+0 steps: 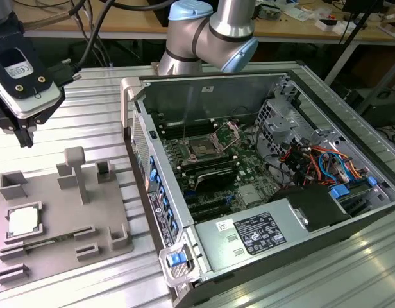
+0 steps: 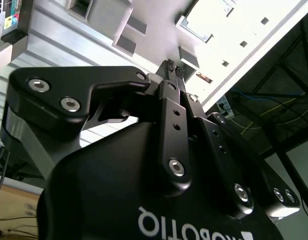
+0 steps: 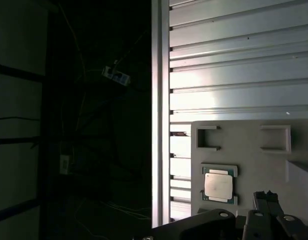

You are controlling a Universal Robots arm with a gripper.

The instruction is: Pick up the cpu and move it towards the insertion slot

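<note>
The cpu lies flat, pale top up, in a shallow seat on the grey plastic tray at the exterior view's left. My gripper hangs well above the tray's far left corner, apart from the cpu. In the first wrist view the cpu sits beside my gripper. In the second wrist view the fingertips stand pressed together with nothing between them. The insertion slot, its metal frame hinged up, sits on the motherboard inside the open computer case.
Raised blocks and a tall post stand on the tray near the cpu. The case's upright side wall separates tray and motherboard. Orange and blue cables and a power supply fill the case's right. The ribbed aluminium table carries everything.
</note>
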